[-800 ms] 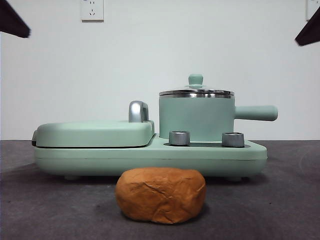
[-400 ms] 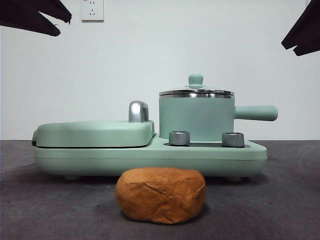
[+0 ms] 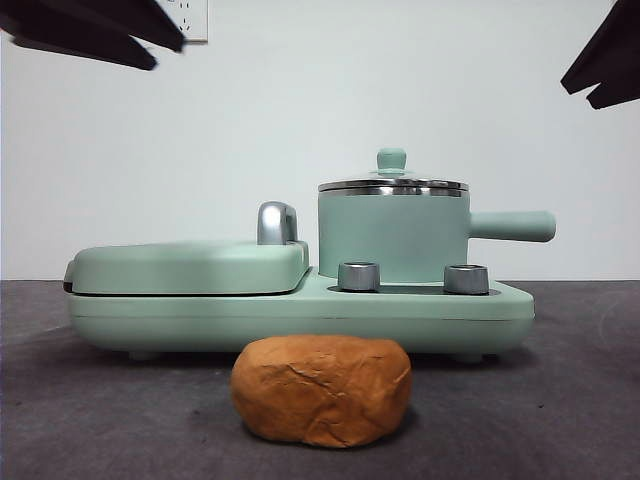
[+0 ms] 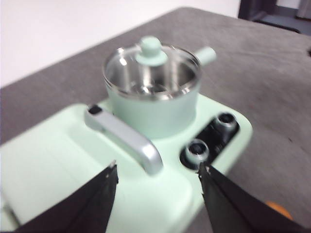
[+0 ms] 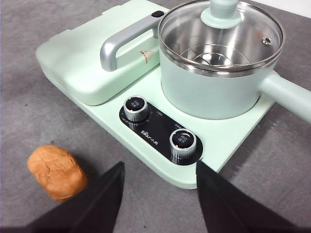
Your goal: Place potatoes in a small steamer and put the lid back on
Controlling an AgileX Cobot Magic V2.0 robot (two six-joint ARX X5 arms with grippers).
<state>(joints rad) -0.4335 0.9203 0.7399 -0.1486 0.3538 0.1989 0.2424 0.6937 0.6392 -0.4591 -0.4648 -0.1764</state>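
The potatoes (image 3: pixel 321 390), a single orange-brown lump, lie on the grey tabletop (image 3: pixel 560 400) just in front of the mint-green cooker base (image 3: pixel 300 315), apart from it. The small steamer (image 3: pixel 392 235) stands on that base with the lid (image 3: pixel 392 183) seated on its rim, so nothing can go in yet. The left pincer (image 4: pixel 156 194) hangs above the grill cover (image 4: pixel 53 165) with jaws spread wide and empty; the right pincer (image 5: pixel 159 199) hovers over the control knobs (image 5: pixel 182 141), likewise agape and holding nothing. Likely hazards: the small lid knob slipping from a shallow pinch, a tilted glass lid catching the rim, and the lump, though narrower than the pot, catching at the mouth.
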